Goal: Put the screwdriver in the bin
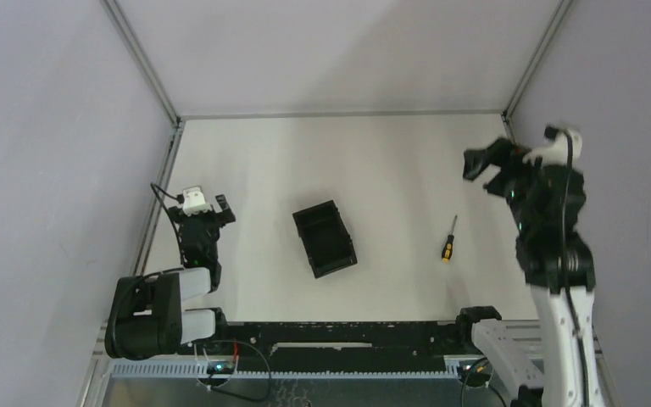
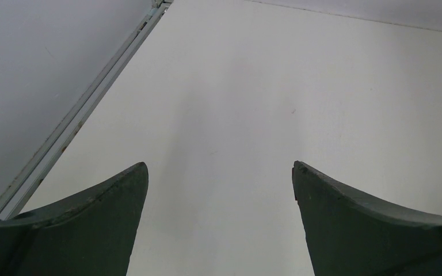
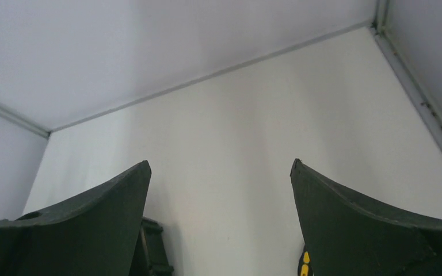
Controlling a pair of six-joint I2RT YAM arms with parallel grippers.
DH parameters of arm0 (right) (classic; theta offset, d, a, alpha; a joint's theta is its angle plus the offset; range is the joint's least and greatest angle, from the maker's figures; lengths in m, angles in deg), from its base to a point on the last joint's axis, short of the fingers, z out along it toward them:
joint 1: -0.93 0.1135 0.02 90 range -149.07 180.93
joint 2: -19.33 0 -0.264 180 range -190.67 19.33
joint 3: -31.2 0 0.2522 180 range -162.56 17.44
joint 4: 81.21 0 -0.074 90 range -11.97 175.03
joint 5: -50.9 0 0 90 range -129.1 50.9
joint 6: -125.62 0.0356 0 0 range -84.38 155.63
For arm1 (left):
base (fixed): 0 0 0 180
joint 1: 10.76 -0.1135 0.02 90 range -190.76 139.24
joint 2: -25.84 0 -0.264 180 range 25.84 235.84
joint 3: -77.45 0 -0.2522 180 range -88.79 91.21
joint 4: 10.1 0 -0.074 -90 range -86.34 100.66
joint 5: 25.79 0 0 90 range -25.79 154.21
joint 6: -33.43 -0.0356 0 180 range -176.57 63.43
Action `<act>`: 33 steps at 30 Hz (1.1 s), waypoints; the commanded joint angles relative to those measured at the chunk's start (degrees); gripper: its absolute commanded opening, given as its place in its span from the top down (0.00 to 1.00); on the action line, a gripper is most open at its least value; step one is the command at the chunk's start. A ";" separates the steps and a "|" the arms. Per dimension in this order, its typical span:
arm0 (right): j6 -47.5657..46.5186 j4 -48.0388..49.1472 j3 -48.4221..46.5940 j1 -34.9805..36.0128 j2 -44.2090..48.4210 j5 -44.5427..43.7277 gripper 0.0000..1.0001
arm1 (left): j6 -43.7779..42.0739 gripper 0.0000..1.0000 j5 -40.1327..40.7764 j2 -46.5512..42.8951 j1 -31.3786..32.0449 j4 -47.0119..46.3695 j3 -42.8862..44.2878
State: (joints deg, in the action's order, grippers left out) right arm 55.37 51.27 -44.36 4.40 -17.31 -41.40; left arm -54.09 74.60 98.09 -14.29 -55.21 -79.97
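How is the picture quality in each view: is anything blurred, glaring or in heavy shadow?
Top external: soft, even light, no glare; the screwdriver and the bin are sharp, the right gripper looks slightly soft-edged. Left wrist: the left gripper frames a faint grey shadow on the table. Right wrist: its fingers are dark, with little surface detail.

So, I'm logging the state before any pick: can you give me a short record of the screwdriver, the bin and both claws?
screwdriver: lying flat on the table, right of the bin, not touching it, handle toward the arms
bin: mid-table, open side up, empty
left claw: open, holding nothing, at the table's left side
right claw: open, holding nothing, at the far right, beyond the screwdriver
task: screwdriver not yet in the bin
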 commanded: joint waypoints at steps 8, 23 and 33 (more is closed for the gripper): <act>-4.28 -26.11 -11.98 -5.82 -42.54 -1.10 0.08 | -0.90 0.00 0.43 -0.09 0.28 -1.86 2.24; -5.61 -11.68 3.31 -6.19 -63.49 3.29 0.52 | -0.90 0.00 0.50 -0.09 0.27 -1.86 2.20; -8.11 -29.72 -10.98 -5.02 -59.47 -0.12 1.00 | -0.93 0.00 0.42 -0.09 0.28 -1.82 2.17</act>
State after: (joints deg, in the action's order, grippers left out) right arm 48.42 30.55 -46.40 -1.37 -80.94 -39.28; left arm -54.09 74.63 98.11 -14.29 -55.21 -79.97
